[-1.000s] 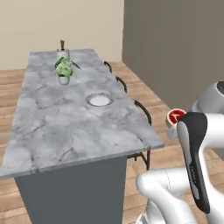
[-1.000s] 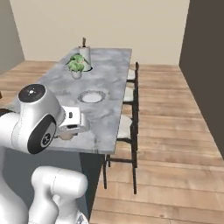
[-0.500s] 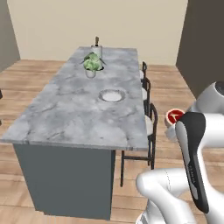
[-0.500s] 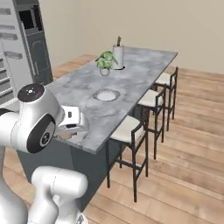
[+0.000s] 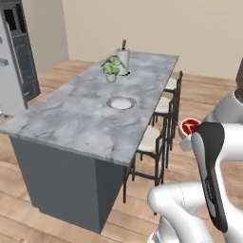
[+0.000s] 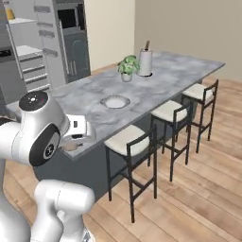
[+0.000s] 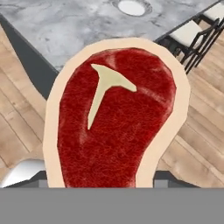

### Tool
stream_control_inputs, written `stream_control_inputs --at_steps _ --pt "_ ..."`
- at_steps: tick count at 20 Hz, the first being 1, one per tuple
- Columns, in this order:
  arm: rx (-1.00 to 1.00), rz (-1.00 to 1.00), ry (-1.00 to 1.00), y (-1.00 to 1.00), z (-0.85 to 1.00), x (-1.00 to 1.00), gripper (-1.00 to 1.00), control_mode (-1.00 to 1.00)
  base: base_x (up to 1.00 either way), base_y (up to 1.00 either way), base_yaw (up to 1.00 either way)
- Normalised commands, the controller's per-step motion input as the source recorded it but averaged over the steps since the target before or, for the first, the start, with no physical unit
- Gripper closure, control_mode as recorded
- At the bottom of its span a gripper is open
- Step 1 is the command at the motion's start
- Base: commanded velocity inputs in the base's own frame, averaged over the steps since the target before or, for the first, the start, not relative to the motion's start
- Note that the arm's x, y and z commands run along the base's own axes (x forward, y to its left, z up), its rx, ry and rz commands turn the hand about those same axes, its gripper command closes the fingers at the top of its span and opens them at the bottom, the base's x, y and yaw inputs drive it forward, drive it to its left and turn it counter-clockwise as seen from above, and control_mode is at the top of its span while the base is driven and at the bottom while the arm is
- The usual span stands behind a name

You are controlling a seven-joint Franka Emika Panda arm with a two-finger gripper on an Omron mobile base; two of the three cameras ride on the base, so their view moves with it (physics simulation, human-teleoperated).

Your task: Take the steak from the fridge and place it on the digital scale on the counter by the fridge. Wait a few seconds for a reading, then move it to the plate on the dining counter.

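The steak point(image 7: 116, 118) is held clamped in the gripper point(image 5: 189, 135), off the dining counter point(image 5: 71, 118). The plate point(image 5: 121, 102) lies ahead on that counter, near its stool-side edge.

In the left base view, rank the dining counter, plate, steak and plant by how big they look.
1. Dining counter, by far.
2. Plate and plant: look alike, unranked.
3. Steak, smallest, though it is nearer the camera.

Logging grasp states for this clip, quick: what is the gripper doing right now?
Gripper: shut on the steak, carried in the air beside the dining counter, not yet at the plate.
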Motion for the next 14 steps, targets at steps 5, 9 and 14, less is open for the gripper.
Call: stream_control_inputs --at_steps 5,9,14 --pt "0.0 0.0 0.0 0.0 0.0 0.0 1.0 1.0 0.44 -0.93 0.48" --pt "0.0 0.0 0.0 0.0 0.0 0.0 1.0 1.0 0.34 -0.87 0.49" --pt "0.0 0.0 0.0 0.0 0.0 0.0 1.0 1.0 0.17 -0.78 0.54"
